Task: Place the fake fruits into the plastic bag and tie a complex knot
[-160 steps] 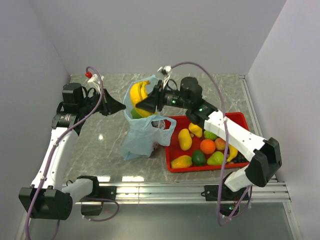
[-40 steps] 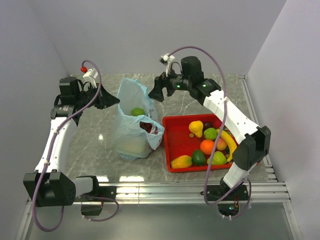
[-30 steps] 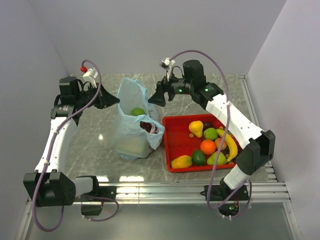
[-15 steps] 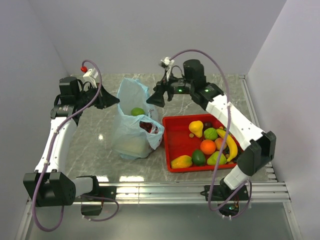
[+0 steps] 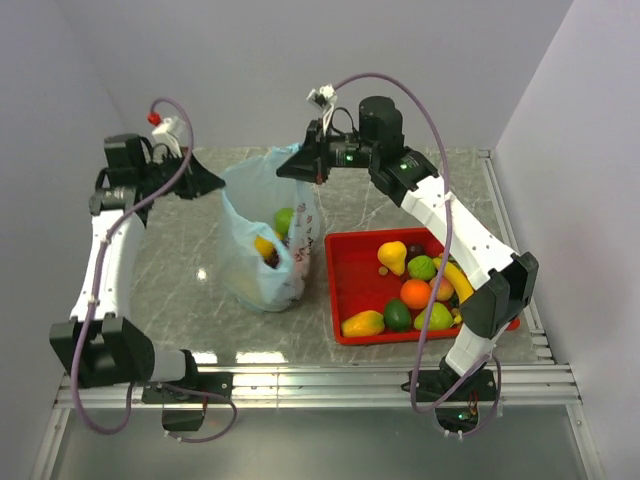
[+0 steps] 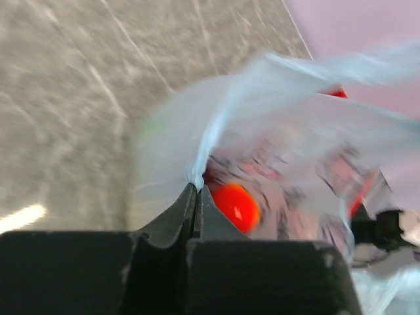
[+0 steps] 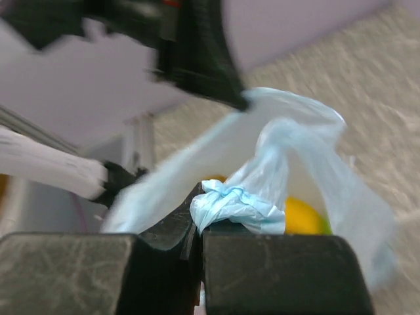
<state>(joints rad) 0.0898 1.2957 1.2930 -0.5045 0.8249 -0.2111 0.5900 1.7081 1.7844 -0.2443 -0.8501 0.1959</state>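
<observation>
The bag (image 5: pixel 250 200) is showing thin, translucent, crinkled plastic film. The fruits (image 5: pixel 415 293) and tray (image 5: pixel 355 275) are showing glossy plastic. The desk (image 5: pixel 190 250) is showing a polished marble-pattern finish.

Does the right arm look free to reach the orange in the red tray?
Probably not: the right gripper is shut on the plastic bag, stretching its mouth against the left gripper. The orange lies uncovered in the red tray; only that grip is in the way.

Red tray (image 5: pixel 352 275) on grey marbled table (image 5: pixel 180 270), seemingly flat, right of centre.
</observation>
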